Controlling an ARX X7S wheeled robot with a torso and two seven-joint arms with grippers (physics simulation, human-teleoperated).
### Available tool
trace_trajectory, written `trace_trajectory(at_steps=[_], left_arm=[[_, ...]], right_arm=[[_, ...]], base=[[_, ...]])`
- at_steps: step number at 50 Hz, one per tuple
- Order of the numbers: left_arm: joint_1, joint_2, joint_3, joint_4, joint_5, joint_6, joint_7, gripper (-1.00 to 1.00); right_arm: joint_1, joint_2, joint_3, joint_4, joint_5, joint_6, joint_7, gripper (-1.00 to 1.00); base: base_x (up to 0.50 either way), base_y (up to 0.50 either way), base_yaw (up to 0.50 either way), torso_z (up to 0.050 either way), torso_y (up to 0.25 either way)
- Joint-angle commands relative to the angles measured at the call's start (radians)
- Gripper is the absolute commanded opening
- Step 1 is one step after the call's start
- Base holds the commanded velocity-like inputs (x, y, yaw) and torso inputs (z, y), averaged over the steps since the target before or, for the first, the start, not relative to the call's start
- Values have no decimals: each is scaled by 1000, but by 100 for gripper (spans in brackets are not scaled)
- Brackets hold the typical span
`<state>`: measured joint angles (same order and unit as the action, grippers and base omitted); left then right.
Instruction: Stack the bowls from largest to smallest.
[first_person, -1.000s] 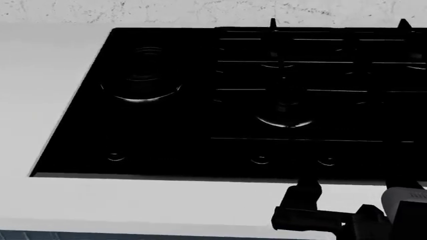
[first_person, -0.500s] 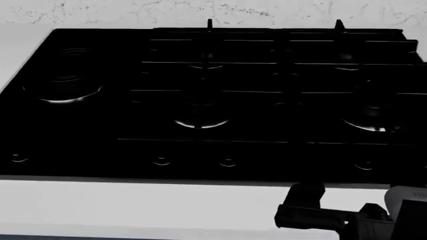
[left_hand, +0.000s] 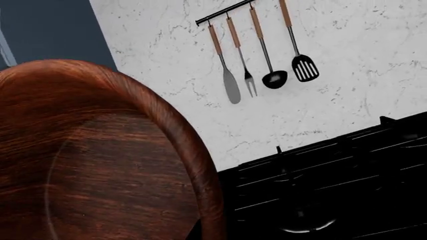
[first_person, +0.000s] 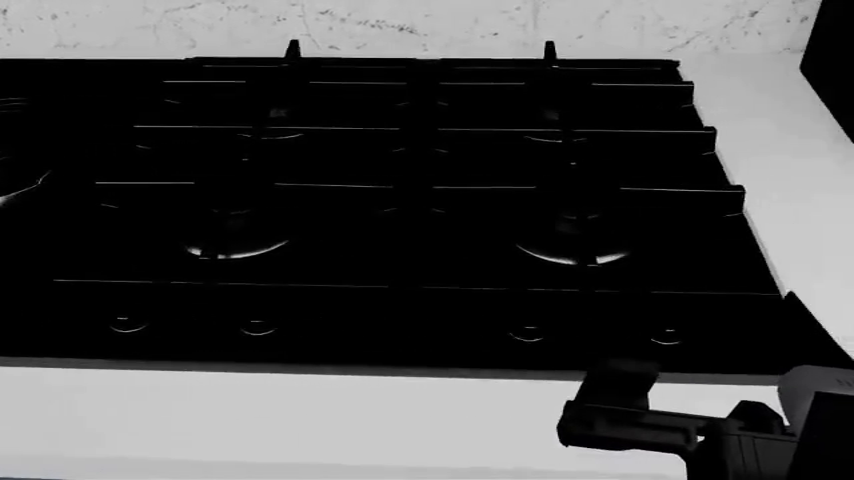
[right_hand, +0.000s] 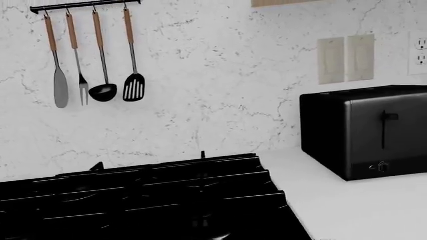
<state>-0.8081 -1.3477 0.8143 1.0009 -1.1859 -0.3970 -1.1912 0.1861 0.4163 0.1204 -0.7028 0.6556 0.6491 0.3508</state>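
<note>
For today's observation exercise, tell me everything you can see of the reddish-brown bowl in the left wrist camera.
The reddish-brown bowl fills much of the left wrist view, cut off by the frame. It looks like dark-streaked wood grain, with a thick rounded rim and a flat circular inner base. It appears tilted, close to the camera, in front of the marbled wall and black stove. What holds it is not visible.

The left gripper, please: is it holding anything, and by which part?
Likely the wooden bowl, which fills the left wrist view; the grip point is hidden.

I am seeing no readable text, label, brand or number anywhere, in my wrist views or head view.
</note>
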Motion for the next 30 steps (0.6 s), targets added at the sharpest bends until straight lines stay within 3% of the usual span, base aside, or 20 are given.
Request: trace_trajectory(at_steps=[1,14,30], left_arm=[[-25,30,-5,-33,11,-6,10,-100],[35,-46,2,7,32,87,4,-100],[42,-37,7,-3,41,103,20,-100]], right_arm=[[4,-1,6,2,8,2,12,100],[2,4,-1,4,-5,-7,17,100],[16,6,12,8,8,2,37,100]], base=[[0,-500,0,0,0],[0,-500,0,0,1],[0,-500,0,0,0]])
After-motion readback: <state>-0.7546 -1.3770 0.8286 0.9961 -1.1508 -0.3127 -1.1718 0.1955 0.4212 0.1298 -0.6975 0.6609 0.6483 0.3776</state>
